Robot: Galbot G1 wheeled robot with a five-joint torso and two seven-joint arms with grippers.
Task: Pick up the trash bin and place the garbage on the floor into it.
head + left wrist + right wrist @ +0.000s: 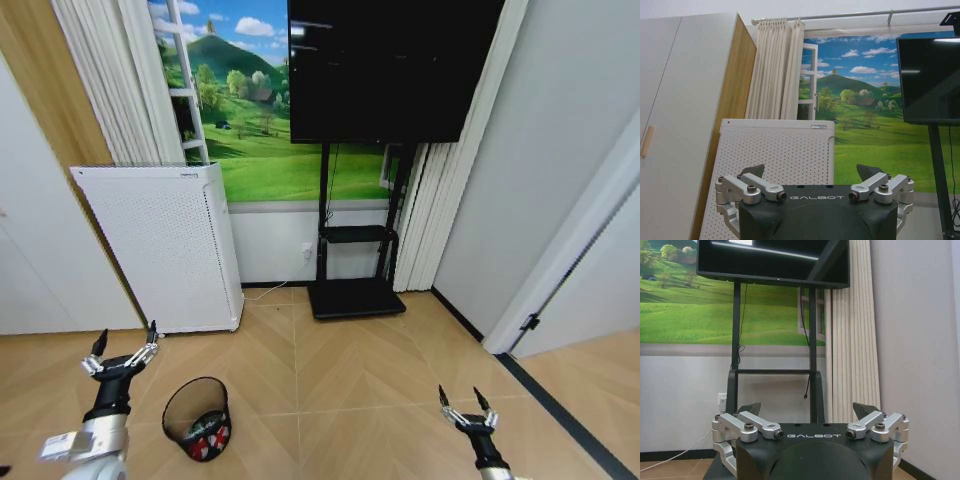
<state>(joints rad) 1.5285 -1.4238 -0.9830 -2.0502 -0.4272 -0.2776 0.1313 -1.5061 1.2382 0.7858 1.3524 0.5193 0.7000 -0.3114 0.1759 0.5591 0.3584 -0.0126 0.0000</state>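
Observation:
The black wire-mesh trash bin [196,416] stands on the herringbone floor [360,380] at the lower left, and a red-and-white piece of garbage [208,436] shows inside it. My left gripper [124,344] hangs open just left of and above the bin, its fingers [751,172] spread with nothing between them. At the lower right my right gripper [467,400] is open too, held above bare floor. Both grippers [812,175] [809,410] point toward the far wall.
A tall white perforated appliance [165,245] stands against the wall behind the bin. A black TV [390,65] on a stand with a floor plate [355,297] sits at the back centre. Walls close in left and right, and a dark threshold strip [560,410] runs along the right.

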